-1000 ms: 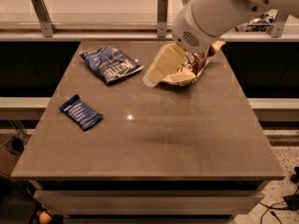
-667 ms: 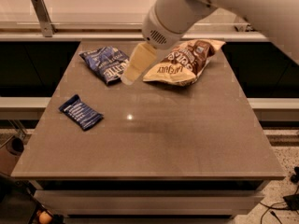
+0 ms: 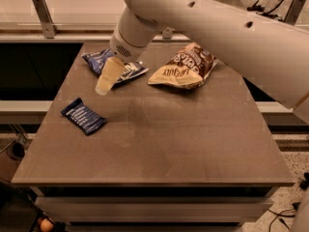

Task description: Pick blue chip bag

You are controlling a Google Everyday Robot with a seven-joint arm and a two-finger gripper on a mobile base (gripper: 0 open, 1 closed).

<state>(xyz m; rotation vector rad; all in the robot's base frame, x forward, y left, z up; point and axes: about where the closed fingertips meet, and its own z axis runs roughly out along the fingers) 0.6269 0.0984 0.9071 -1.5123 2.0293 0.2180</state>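
Observation:
The blue chip bag (image 3: 99, 60), glossy blue with white lettering, lies at the back left of the table, partly hidden by my arm. My gripper (image 3: 107, 79) hangs in front of the bag's near edge, its cream-coloured fingers (image 3: 110, 74) pointing down and to the left over the table. It holds nothing that I can see.
A tan-and-brown chip bag (image 3: 183, 65) lies at the back centre-right. A small flat dark-blue packet (image 3: 83, 116) lies at the left. The brown table (image 3: 159, 144) has a rail behind it. My white arm (image 3: 217, 28) crosses the upper right.
My arm has swung left from over the tan-and-brown bag to the blue chip bag, and the gripper now sits at that bag's near edge. The objects have not moved.

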